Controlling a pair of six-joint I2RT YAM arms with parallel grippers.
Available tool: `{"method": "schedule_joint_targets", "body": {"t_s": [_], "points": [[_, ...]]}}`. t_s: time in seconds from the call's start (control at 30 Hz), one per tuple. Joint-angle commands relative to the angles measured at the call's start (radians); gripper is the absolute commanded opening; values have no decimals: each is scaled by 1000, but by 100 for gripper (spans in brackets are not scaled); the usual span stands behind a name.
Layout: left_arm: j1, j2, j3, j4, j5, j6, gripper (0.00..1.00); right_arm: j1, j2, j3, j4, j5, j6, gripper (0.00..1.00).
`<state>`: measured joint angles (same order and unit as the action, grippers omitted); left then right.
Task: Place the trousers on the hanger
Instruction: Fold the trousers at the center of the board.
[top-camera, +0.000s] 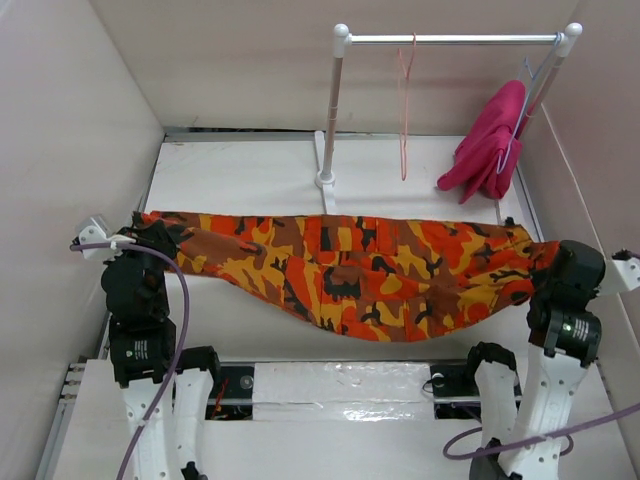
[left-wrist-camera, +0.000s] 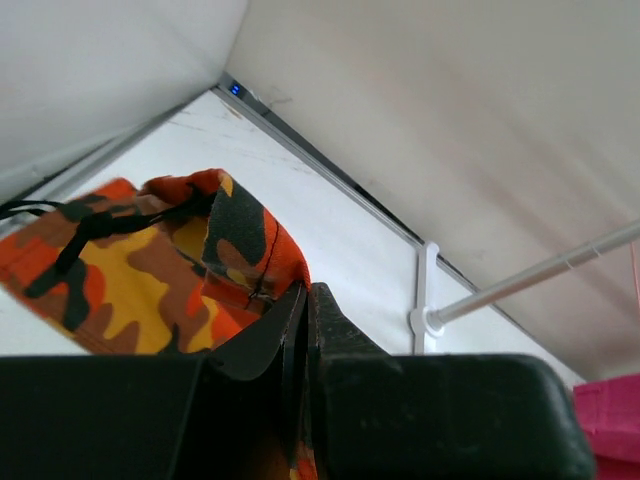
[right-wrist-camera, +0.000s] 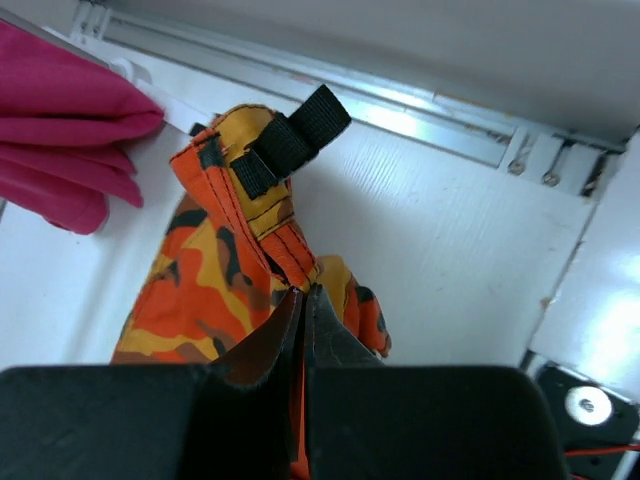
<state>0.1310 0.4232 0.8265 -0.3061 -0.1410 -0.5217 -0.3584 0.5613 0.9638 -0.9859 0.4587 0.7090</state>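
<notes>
left jaws and right jaws are each pinched closed on one end of the trousers (top-camera: 340, 265), stretched between them.

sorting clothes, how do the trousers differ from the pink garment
The trousers are camouflage print; the pink garment is plain. The trousers are held between the left gripper and right gripper; the pink garment hangs from the rail. The trousers are larger than the pink garment. Both are cloth.

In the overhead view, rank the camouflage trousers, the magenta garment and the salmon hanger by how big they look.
Largest: camouflage trousers.
Next: magenta garment.
Smallest: salmon hanger, a thin wire seen edge-on, though roughly as tall as the garment.
</notes>
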Motion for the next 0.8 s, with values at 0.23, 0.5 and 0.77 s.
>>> {"method": "schedule_joint_targets", "body": {"t_s": [0.23, 0.5, 0.77], "points": [[-2, 35, 8, 7, -186, -29, 0, 3, 144, 75, 131, -23, -229, 0], [-2, 179, -24, -31, -250, -98, 0, 35, 435, 69, 288, -77, -184, 0], [53, 557, 75, -131, -457, -150, 0, 65, 608, 159, 257, -80, -178, 0]]}}
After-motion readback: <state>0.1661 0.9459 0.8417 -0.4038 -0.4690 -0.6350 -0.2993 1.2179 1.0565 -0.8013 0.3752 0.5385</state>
